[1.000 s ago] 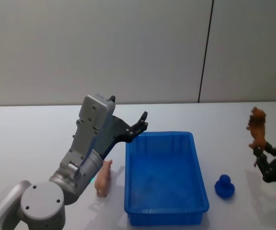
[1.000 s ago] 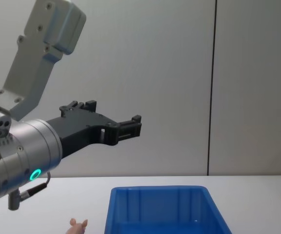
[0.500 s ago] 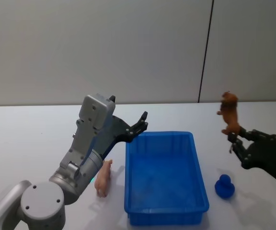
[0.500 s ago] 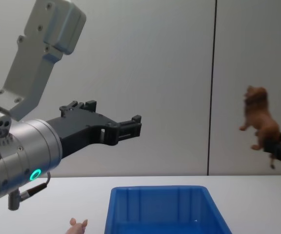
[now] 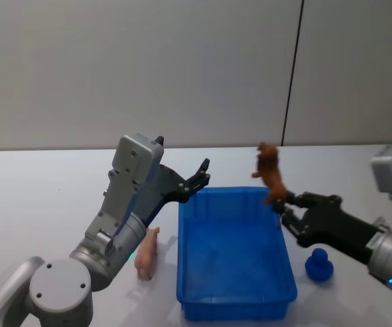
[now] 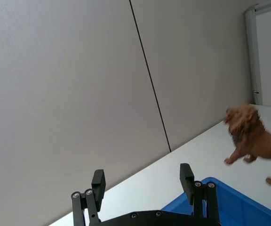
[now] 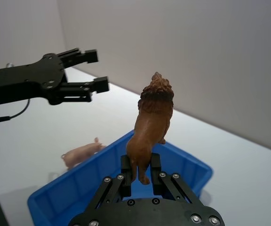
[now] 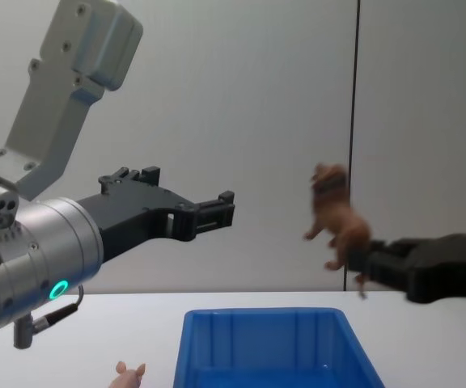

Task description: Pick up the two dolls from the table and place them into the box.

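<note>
Right gripper (image 5: 282, 206) clamps the lion doll (image 5: 269, 175) above the box (image 5: 182, 262)
Right wrist view: fingers (image 7: 125, 165) pinch its hind legs; head view: pig (image 5: 146, 252) lies beside the box; left gripper (image 5: 203, 172) hovers, jaws apart.

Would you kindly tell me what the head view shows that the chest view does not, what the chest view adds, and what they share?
The head view adds the small blue toy on the table to the right of the box, the pig whole beside the box's left wall, and the box's full outline. The chest view adds a side look: the lion hangs well above the box. Both share the open left gripper, the right gripper shut on the lion's hind legs, the box, and part of the pig.
</note>
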### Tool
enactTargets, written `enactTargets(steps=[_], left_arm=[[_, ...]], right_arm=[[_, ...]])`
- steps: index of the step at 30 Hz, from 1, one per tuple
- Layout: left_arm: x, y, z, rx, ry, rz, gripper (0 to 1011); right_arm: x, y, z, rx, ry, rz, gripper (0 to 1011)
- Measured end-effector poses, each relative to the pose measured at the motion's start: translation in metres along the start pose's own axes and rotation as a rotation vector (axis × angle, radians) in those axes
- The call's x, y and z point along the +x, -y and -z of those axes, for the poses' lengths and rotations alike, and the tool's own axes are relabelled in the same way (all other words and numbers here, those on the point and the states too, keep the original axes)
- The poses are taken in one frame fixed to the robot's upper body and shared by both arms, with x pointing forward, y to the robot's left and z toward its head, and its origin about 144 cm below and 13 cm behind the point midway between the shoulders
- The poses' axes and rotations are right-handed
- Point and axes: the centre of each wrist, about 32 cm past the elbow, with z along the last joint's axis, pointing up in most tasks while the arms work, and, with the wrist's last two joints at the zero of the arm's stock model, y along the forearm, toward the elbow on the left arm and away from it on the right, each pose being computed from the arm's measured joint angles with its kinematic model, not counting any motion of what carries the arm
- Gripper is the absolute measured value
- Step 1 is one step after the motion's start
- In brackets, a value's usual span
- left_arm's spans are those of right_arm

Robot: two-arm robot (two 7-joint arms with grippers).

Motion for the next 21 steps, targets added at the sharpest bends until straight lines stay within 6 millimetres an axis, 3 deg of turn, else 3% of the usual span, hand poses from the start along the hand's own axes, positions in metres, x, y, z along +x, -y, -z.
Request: enactTargets(steps=[7, 10, 21], left_arm=[[0.0, 0.0, 0.0, 0.0, 0.0, 0.0, 1001], [0.0, 0.0, 0.0, 0.0, 0.0, 0.0, 1001], [0.0, 0.0, 0.0, 0.0, 0.0, 0.0, 1001]], right_arm=[[-0.004, -0.019, 0.005, -0.035, -0.044, -0.067, 229], [-0.005, -0.024, 0.007, -0.05, -0.057, -0.08, 276], [-0.006, -0.036, 0.011, -0.075, -0.075, -0.094, 624]])
